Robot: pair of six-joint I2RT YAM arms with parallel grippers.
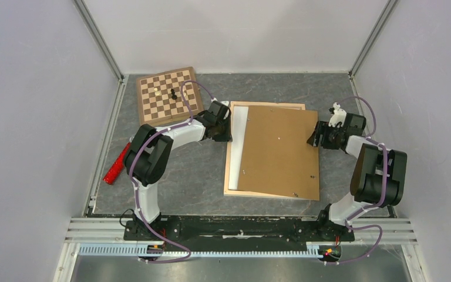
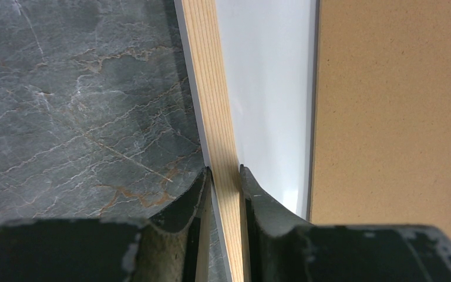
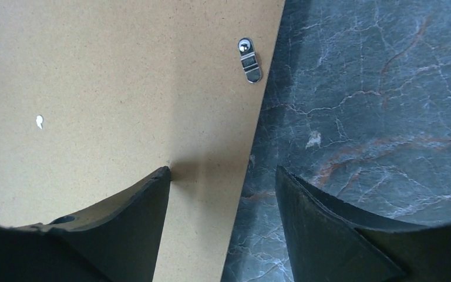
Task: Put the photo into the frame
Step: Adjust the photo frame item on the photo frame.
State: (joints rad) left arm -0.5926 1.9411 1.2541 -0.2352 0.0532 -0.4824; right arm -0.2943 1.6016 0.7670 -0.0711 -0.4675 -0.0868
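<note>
The frame [image 1: 229, 170] lies flat mid-table, its light wooden bars showing at the left and far sides. Inside it a white strip shows, the photo's [image 1: 240, 138] plain back. A brown backing board [image 1: 279, 150] lies askew over most of the photo. My left gripper [image 1: 226, 127] is shut on the frame's left bar [image 2: 218, 111], one finger on each side; beside the bar are the white photo back [image 2: 267, 88] and the board [image 2: 393, 117]. My right gripper [image 1: 317, 136] is open astride the board's right edge [image 3: 123, 76], one finger over the board, the other over the table.
A checkered chessboard [image 1: 169, 97] with a few pieces sits at the far left. A red object [image 1: 116, 164] lies by the left rail. A small metal clip [image 3: 249, 59] is fixed near the board's right edge. Enclosure walls close both sides.
</note>
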